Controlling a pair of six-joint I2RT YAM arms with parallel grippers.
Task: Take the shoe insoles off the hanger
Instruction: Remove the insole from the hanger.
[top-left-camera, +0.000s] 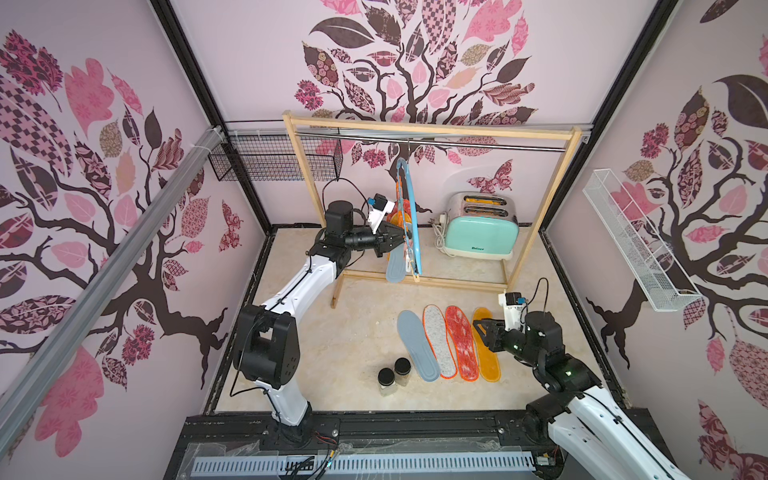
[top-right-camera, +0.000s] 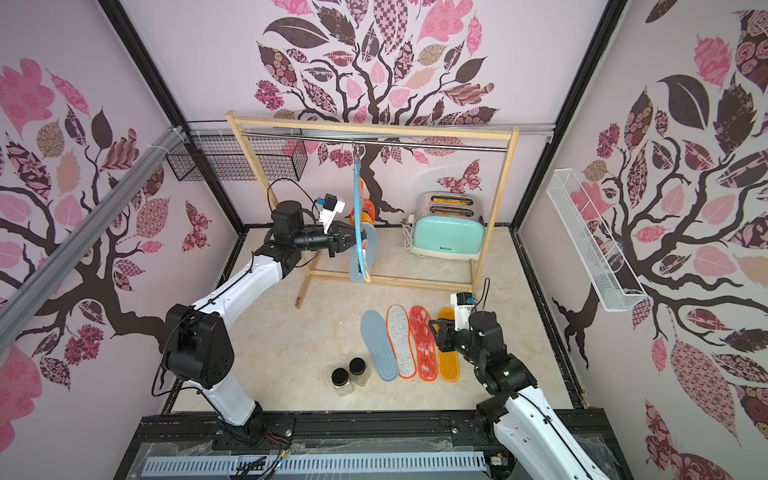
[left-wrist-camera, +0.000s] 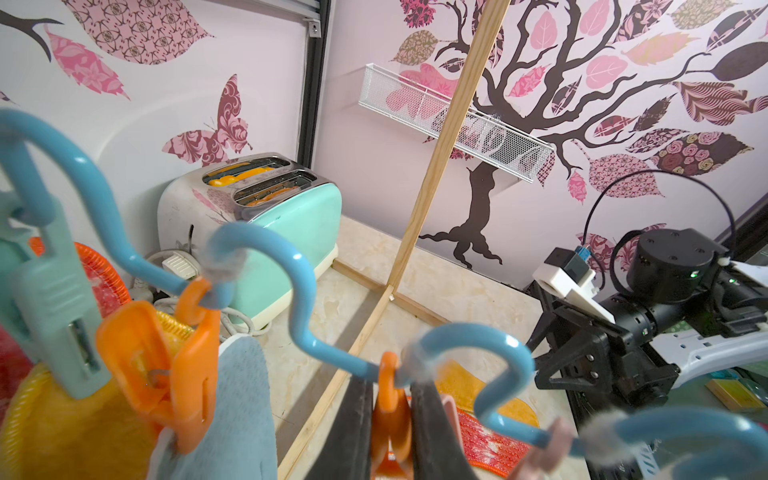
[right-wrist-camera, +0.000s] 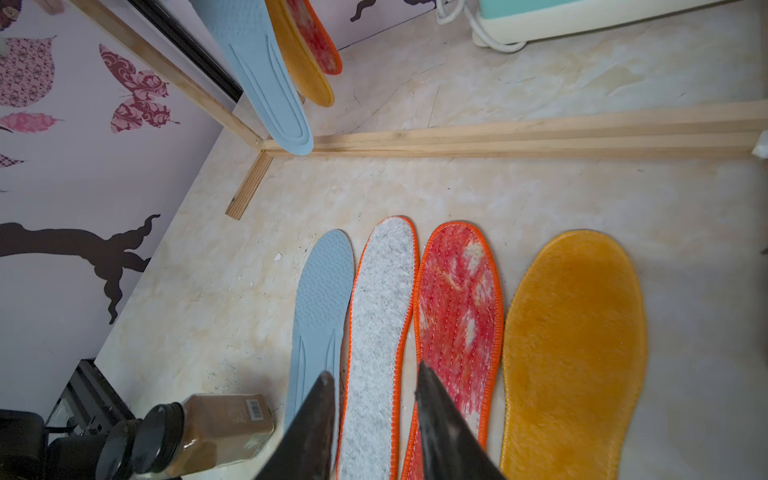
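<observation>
Closest to my left wrist lens, two dark fingers (left-wrist-camera: 345, 432) of the left gripper (top-left-camera: 398, 241) are pressed in on an orange clothespin (left-wrist-camera: 390, 411), which hangs from the wavy lower bar of the hanger (left-wrist-camera: 300, 282). I note the pin pinched between them, no gap visible. In both top views the hanger sits at the centre of the frame, hooked on the metal rail of the wooden frame (top-left-camera: 547, 199).

Three shoe insoles are clipped to it: the hanging grey-blue insole (right-wrist-camera: 266, 75), the hanging yellow insole (right-wrist-camera: 305, 62) and the hanging red-mottled insole (right-wrist-camera: 322, 41). A second orange clip (left-wrist-camera: 166, 365) and a pale green clip (left-wrist-camera: 54, 299) sit at their top edges; I cannot tell which clip grips which.

Four more lie flat in a row on the table (top-left-camera: 332, 324), lower right of centre in both top views, side by side: grey-blue insole (right-wrist-camera: 324, 299), speckled felt insole (right-wrist-camera: 384, 311), red-white insole (right-wrist-camera: 457, 299), yellow insole (right-wrist-camera: 573, 332). The right gripper (right-wrist-camera: 374, 370) is over that row, fingers apart, nothing between them.

A mint toaster (top-left-camera: 478, 232) stands right of centre beyond the frame's base bar. Two dark-lidded jars (top-left-camera: 386, 380) stand just left of the row.
</observation>
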